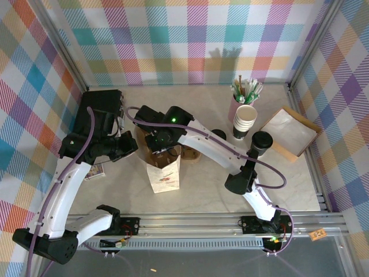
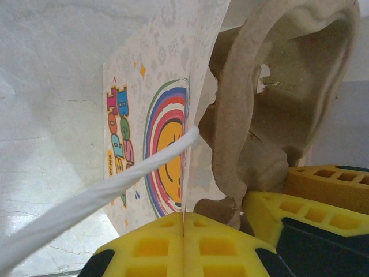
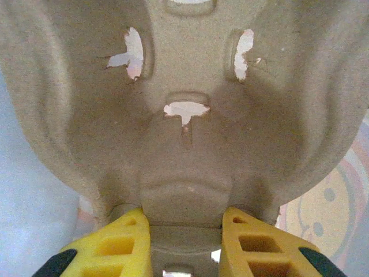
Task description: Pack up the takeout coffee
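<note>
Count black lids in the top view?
2: one lid between the cup stack and the tray, one left of the stack, partly behind the right arm. Arms may hide others.

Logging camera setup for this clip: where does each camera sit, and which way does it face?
Top external: above and behind the bases, looking down at the table, paper bag and takeout coffee; both arms show.
Left wrist: on the left arm, looking along its fingers at the bag's printed side; left gripper pinches the bag's edge.
Right wrist: on the right arm, facing into the cup carrier that the right gripper clamps.
Shared: bag and carrier, in all three.
</note>
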`<state>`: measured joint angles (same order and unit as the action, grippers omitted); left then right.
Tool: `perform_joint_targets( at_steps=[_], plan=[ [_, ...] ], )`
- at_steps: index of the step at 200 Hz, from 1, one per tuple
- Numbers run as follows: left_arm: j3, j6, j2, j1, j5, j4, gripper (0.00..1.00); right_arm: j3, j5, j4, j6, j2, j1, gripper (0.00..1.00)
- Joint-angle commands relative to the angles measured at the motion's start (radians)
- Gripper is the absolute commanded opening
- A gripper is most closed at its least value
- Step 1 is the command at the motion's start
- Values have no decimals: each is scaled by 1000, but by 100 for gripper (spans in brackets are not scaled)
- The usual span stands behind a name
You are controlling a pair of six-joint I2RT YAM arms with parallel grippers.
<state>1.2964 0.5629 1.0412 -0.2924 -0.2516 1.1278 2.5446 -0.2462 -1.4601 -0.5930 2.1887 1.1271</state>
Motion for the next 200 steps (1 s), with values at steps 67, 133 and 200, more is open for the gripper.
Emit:
perform_joint_targets(
  at_steps=[67, 133, 200],
  plan=[
    [-25, 26, -58, -4, 20, -13, 0, -42, 88, -69, 15, -26, 8, 0],
    [-65, 10, -93, -4, 45, -33, 0, -283, 143, 88, 63, -194, 7, 0],
    [-59, -12, -103, -3, 55, -23, 0, -257, 194, 45, 156, -168, 7, 0]
  ],
)
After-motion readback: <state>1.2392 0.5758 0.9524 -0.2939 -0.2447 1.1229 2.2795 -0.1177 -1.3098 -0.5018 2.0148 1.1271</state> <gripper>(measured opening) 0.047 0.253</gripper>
